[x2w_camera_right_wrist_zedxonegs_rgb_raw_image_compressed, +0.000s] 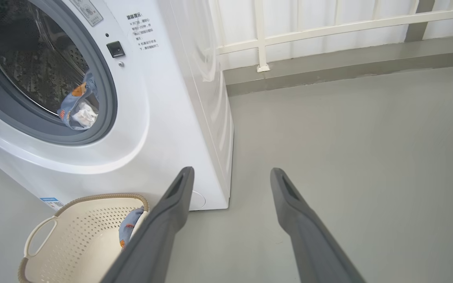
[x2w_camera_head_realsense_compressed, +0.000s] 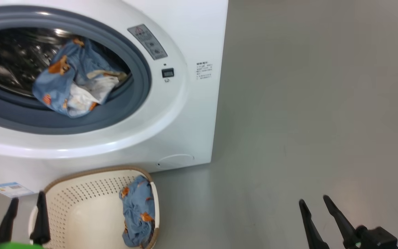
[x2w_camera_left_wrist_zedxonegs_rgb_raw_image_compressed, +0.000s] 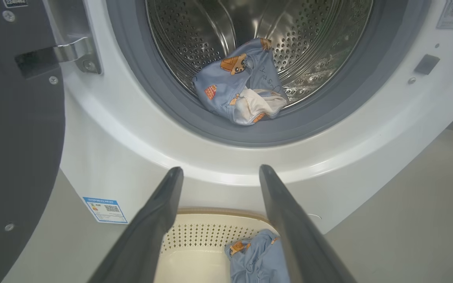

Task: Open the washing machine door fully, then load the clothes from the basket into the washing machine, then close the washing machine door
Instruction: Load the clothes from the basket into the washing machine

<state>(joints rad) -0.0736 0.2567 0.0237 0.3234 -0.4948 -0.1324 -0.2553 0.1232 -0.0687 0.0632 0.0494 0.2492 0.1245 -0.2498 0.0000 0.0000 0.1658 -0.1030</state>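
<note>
Washing machine: the big white boxy front-loading washing machine (x2w_camera_head_realsense_compressed: 192,114) stands on a plain grey floor (x2w_camera_head_realsense_compressed: 306,103). Its mouth is uncovered, with a grey-blue rubber gasket (x2w_camera_head_realsense_compressed: 140,69) ringing the perforated steel drum (x2w_camera_left_wrist_zedxonegs_rgb_raw_image_compressed: 309,31).
Door: the large round dark door (x2w_camera_left_wrist_zedxonegs_rgb_raw_image_compressed: 14,137) is swung out to the left of the opening on a metal hinge (x2w_camera_left_wrist_zedxonegs_rgb_raw_image_compressed: 73,51).
Clothes in the machine: a crumpled light blue fabric garment (x2w_camera_head_realsense_compressed: 74,83) printed with orange figures lies at the front of the drum, its lower edge on the gasket.
Clothes in the basket: a second garment (x2w_camera_head_realsense_compressed: 138,211), of the same blue with orange prints, is bunched against the right-hand wall.
Basket: the small cream-white perforated plastic basket (x2w_camera_head_realsense_compressed: 81,197) with a brown woven-look rim sits on the floor just in front of the washing machine, below the opening.
Left gripper: the left gripper (x2w_camera_head_realsense_compressed: 27,197) hangs by the basket's left end, fingers spread, holding nothing.
Right gripper: the right gripper (x2w_camera_head_realsense_compressed: 313,199) is over bare floor, well to the right of the basket, fingers spread and empty.
</note>
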